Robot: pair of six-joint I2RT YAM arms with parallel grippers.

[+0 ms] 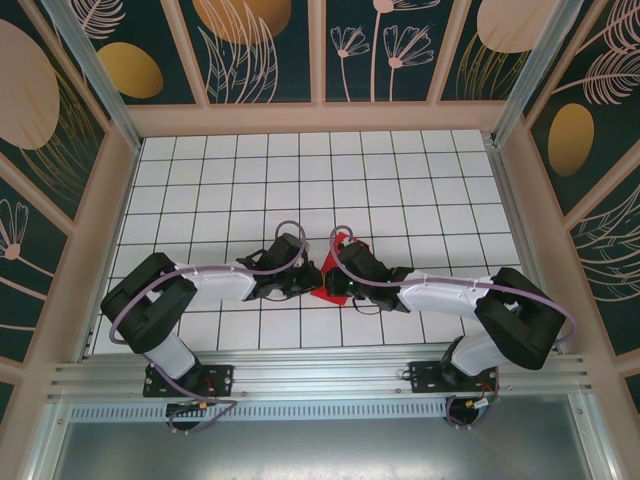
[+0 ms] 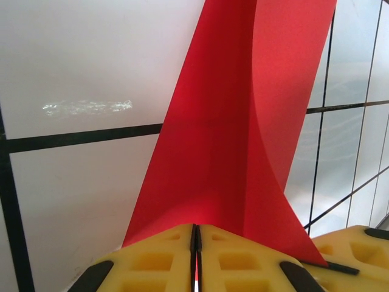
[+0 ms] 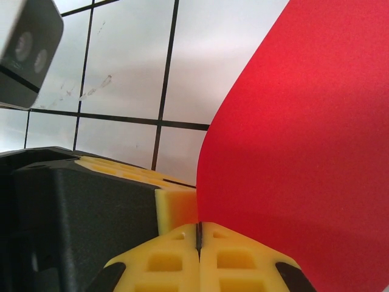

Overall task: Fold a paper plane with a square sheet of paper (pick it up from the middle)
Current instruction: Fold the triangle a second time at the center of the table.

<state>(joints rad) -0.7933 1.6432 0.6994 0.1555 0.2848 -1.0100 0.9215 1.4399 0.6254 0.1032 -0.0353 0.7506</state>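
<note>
The red sheet of paper [image 1: 325,292] is folded and pinched between both grippers at the table's middle front. A small red tip of it [image 1: 345,240] sticks up behind the right wrist. My left gripper [image 1: 300,285] comes in from the left and my right gripper [image 1: 340,280] from the right, almost touching. In the left wrist view the jaws [image 2: 196,234] are shut on the paper [image 2: 231,121], which rises as a long creased wedge. The right jaws [image 3: 198,231] are likewise shut on the paper [image 3: 304,152]. Too little of it shows to tell a paper plane shape.
The white tiled table [image 1: 300,180] has free room behind and to both sides. Wooden walls [image 1: 320,118] fence it in, and a metal rail [image 1: 320,375] runs along the near edge. The left gripper's black body [image 3: 73,213] sits right beside the right jaws.
</note>
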